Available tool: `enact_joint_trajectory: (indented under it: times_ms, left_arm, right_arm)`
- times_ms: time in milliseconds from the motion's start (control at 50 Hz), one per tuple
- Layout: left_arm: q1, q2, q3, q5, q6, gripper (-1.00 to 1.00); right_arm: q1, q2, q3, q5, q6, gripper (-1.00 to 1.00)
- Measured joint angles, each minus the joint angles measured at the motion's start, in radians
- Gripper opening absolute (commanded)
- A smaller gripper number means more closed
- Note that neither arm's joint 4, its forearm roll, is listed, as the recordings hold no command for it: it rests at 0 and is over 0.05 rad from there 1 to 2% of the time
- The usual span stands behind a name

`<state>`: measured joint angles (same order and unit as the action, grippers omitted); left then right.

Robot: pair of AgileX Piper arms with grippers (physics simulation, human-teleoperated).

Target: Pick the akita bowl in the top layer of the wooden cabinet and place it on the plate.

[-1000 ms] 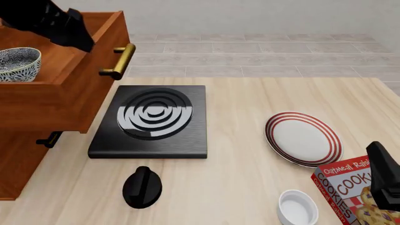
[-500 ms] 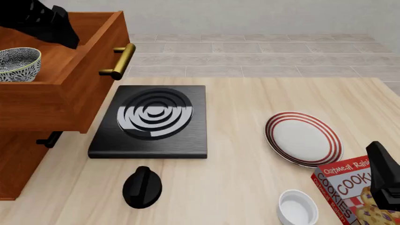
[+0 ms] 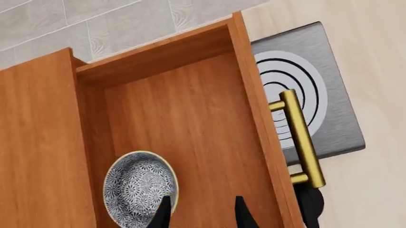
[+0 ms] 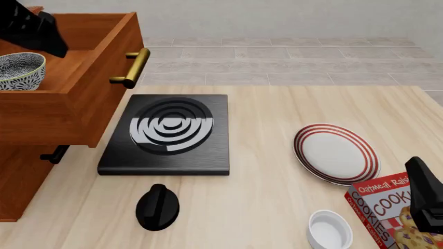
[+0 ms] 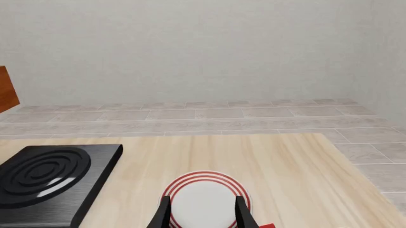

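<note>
**A:** Where's the akita bowl (image 4: pixel 19 71) right now?

**B:** Sitting in the top layer (image 4: pixel 83 93) of the wooden cabinet (image 4: pixel 28 171), which is pulled out at the far left of the counter (image 4: pixel 277 207). The bowl rests on the drawer floor towards its left side, upright, nothing gripping it.

**A:** And the left claw (image 3: pixel 201 211)?

**B:** Above the open drawer, pointing down. In its wrist view the two fingertips stand apart with drawer floor showing between them, so it's moderately spread and empty. One tip sits just over the bowl's rim, the other over bare wood beside it.

**A:** So how would you take the bowl?

**B:** I'd judge a rim pinch is the way: one finger inside, one outside the wall. The alignment already looks close to that. Come straight down, keeping clear of the drawer's side walls and the brass handle (image 4: pixel 132 67), and close only once the inner finger is below the lip. Then lift vertically until the bowl clears the drawer front before swinging right.

**A:** Target?

**B:** The plate (image 4: pixel 336 153), on the right of the counter, well apart from the cabinet, with the black stove (image 4: pixel 169 135) between them.

**A:** The right claw (image 5: pixel 201 211)?

**B:** Empty, fingers parted, hanging near the plate's near side. It may need to stay out of the way.
</note>
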<state>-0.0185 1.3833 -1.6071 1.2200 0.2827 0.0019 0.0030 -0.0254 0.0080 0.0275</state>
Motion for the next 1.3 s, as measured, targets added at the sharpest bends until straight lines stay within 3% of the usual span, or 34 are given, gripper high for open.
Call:
enact_joint_trajectory:
  times_ms: [700,1300]
  left_arm:
    - [0.112,0.032,0.031,0.0,0.084,1.0]
    - [0.134,0.061,0.048,0.0,0.1,1.0]
  right_arm:
    - [0.0,-0.001,0.001,0.001,-0.001,1.0]
    - [0.0,-0.002,0.004,0.001,0.001,1.0]
